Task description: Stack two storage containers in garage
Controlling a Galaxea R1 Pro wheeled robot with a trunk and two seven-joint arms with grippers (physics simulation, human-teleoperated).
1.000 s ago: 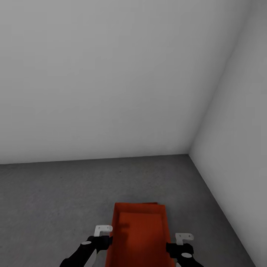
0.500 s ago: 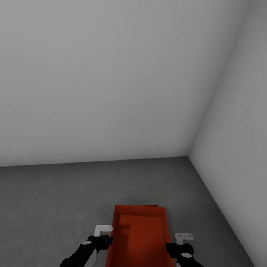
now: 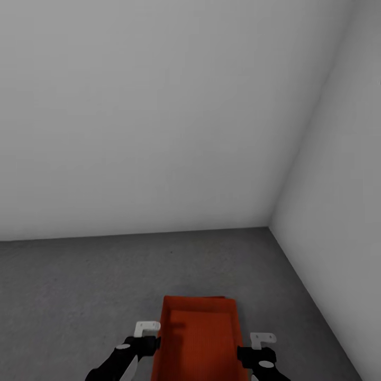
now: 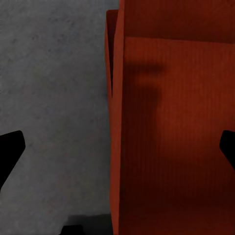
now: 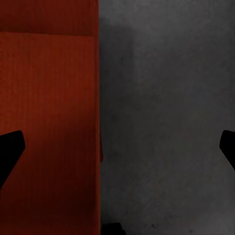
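An orange-red storage container (image 3: 200, 338) lies on the dark grey garage floor (image 3: 79, 286) near a wall corner. A second orange-red rim (image 4: 112, 54) shows just outside and below its wall, so the two containers seem stacked. My left gripper (image 3: 156, 344) is open, its black fingertips (image 4: 11, 149) wide apart on either side of the container's left wall (image 4: 116, 147). On the opposite wall (image 5: 98, 122), my right gripper (image 3: 241, 353) is open the same way, one fingertip (image 5: 10, 147) over the container's inside and the other over the floor.
A plain white-grey wall (image 3: 137, 116) stands ahead and another wall (image 3: 344, 211) closes the right side, meeting at a corner (image 3: 270, 226). Bare floor stretches left of and beyond the containers.
The whole picture has shifted a little: floor, wall line and containers sit lower in the head view, so the camera has moved. Both grippers keep their place in the picture and stay open.
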